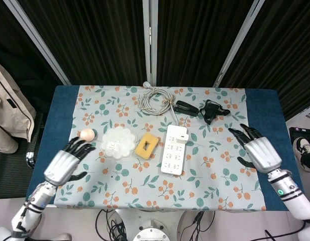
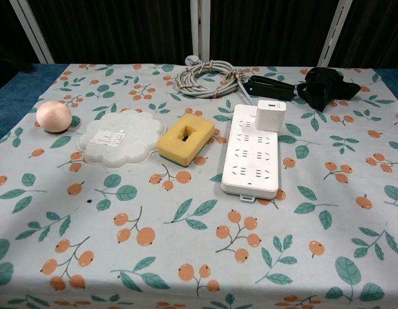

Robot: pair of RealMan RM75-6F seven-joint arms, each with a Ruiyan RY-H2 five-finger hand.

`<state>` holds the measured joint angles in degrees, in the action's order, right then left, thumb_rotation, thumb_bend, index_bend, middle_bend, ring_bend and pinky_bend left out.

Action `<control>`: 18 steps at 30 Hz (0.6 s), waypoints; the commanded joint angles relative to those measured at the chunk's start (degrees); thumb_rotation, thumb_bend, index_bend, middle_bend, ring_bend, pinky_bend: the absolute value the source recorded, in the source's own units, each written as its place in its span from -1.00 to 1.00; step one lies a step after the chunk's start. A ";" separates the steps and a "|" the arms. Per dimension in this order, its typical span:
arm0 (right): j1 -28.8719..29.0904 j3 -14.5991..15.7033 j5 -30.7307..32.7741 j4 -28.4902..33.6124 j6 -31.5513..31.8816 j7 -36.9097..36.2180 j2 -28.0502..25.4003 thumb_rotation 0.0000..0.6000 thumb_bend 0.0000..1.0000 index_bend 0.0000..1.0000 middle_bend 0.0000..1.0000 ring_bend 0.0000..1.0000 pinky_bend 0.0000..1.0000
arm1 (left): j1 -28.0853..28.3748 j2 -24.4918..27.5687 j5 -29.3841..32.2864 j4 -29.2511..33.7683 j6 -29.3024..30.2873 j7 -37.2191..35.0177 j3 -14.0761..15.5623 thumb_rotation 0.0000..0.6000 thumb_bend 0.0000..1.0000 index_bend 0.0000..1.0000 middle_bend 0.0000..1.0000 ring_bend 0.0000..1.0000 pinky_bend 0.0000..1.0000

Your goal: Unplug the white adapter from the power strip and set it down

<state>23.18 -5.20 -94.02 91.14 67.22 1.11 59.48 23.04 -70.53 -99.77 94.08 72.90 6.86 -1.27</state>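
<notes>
The white power strip (image 1: 173,150) (image 2: 253,153) lies at the middle of the floral cloth, its cable running to a grey coil (image 1: 155,100) (image 2: 208,78) at the back. The white adapter (image 1: 178,133) (image 2: 270,115) stands plugged into the strip's far end. My left hand (image 1: 65,162) hovers over the cloth's left side, fingers spread, holding nothing. My right hand (image 1: 258,150) hangs over the right side, fingers spread and empty, well right of the strip. Only the left hand's dark fingertips show in the chest view, at the upper left edge.
A yellow sponge (image 1: 147,145) (image 2: 187,138) lies just left of the strip. Beside it are a clear scalloped lid (image 1: 118,142) (image 2: 117,136) and a peach ball (image 1: 87,134) (image 2: 53,116). Black clips (image 1: 186,107) (image 1: 212,110) (image 2: 326,86) sit at the back right.
</notes>
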 commanded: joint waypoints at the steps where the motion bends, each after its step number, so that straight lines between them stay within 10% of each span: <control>1: 8.19 -3.32 1.89 3.04 -10.21 7.66 -0.60 1.00 -0.69 -1.00 -0.62 -0.89 -0.63 | 7.90 -3.83 -4.98 -0.44 -7.84 -0.57 -1.22 1.00 -0.72 -0.59 -0.62 -0.76 -0.78; 18: 26.62 -4.25 8.76 -10.25 -30.47 23.42 15.35 1.00 -0.53 -1.00 -0.62 -0.85 -0.52 | 26.35 -21.75 -5.71 -13.69 -20.95 -6.66 -3.79 1.00 -0.71 -0.59 -0.62 -0.76 -0.78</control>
<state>48.39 -9.83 -85.38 83.19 37.63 24.29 72.65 48.29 -91.11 -105.89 81.54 52.81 1.05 -5.00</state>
